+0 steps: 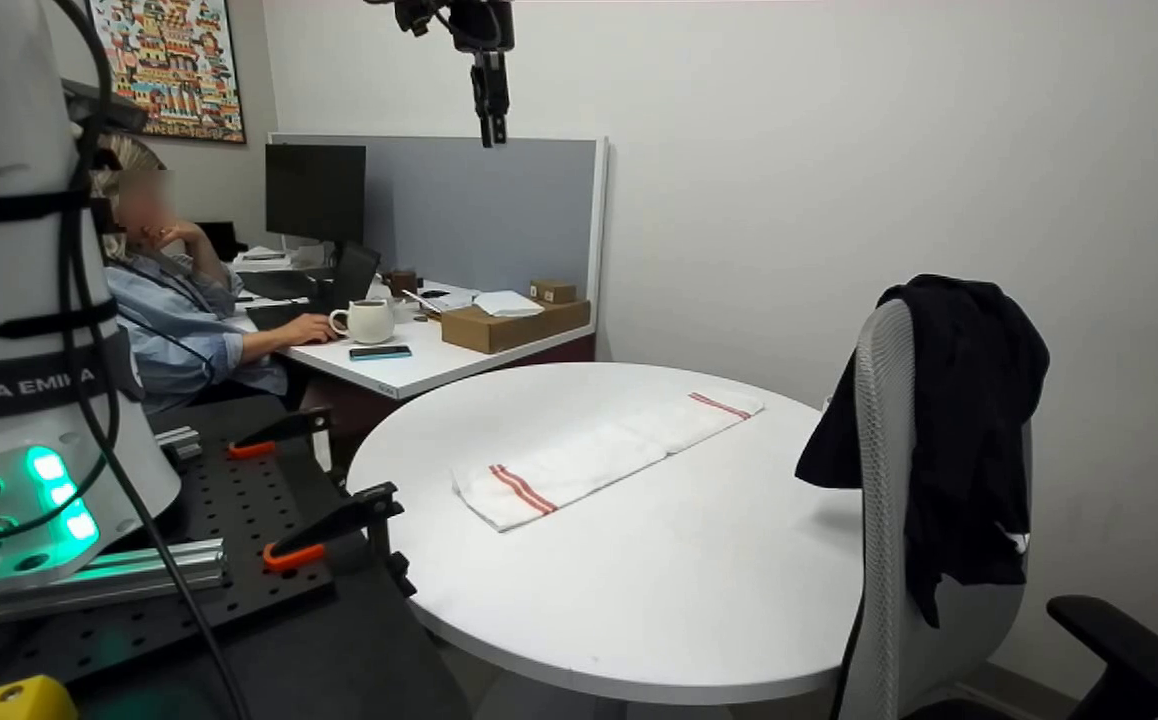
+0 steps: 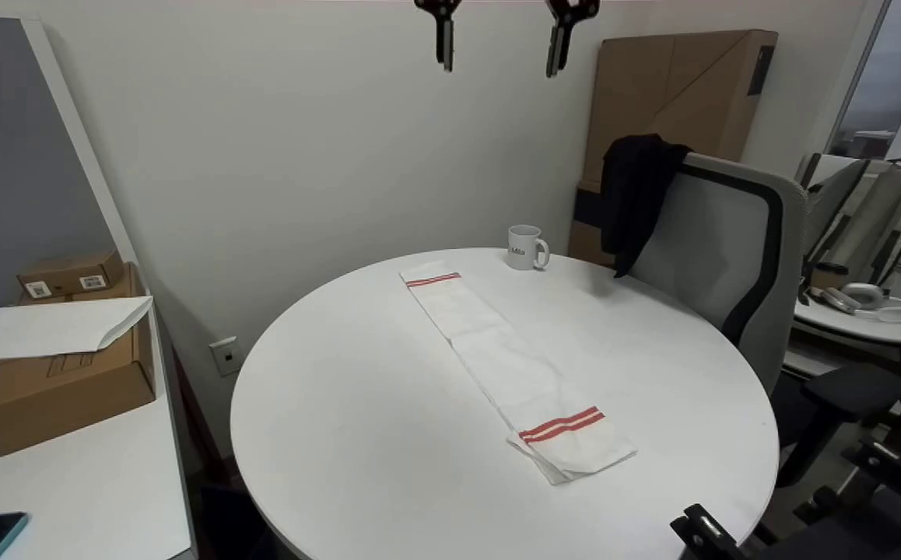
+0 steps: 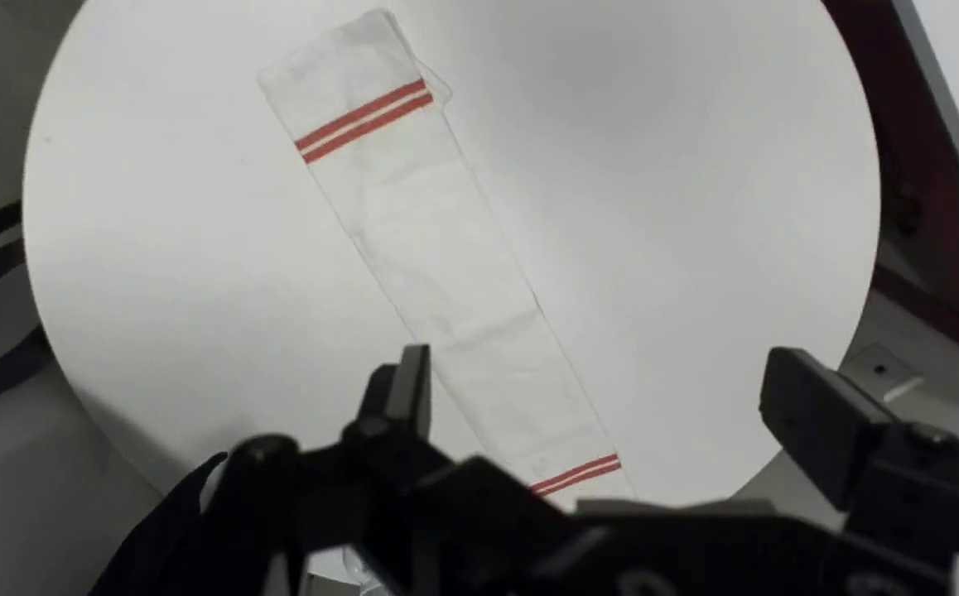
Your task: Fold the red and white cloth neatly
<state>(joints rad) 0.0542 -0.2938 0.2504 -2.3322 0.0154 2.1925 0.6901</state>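
Lying well below the pincer [image 2: 500, 72] is the cloth [image 2: 506, 362].

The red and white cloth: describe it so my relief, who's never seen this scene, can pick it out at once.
Find the round white table beside the mesh-backed chair. On it lies the cloth, a long, flat white strip. Unlike the white mug standing near the table's edge, it has a pair of red stripes across it near each end.

red-striped white cloth [image 2: 503, 362], white table [image 2: 357, 404]
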